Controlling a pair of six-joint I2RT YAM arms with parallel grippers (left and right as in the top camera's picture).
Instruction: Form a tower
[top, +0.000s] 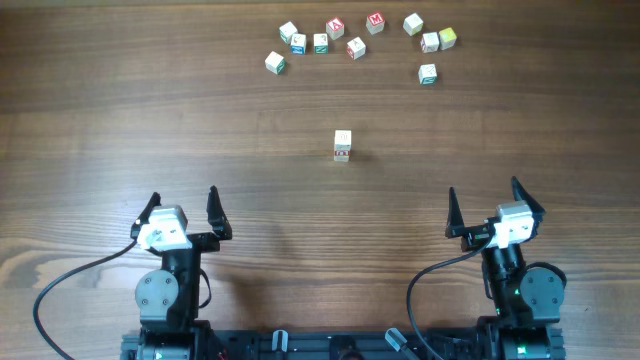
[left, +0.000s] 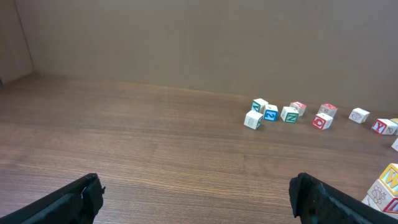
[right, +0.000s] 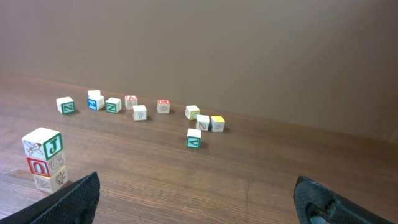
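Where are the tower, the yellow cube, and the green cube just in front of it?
tower (right: 45, 160): right wrist view, on its middle cube.
yellow cube (right: 217, 124): right wrist view, on its yellow face.
green cube (right: 193, 140): right wrist view, on its front face.

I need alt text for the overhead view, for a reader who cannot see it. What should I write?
A short tower of small wooden letter cubes stands alone in the middle of a brown wooden table. About a dozen loose cubes lie scattered beyond it, and the left gripper and right gripper sit open and empty on the near side.
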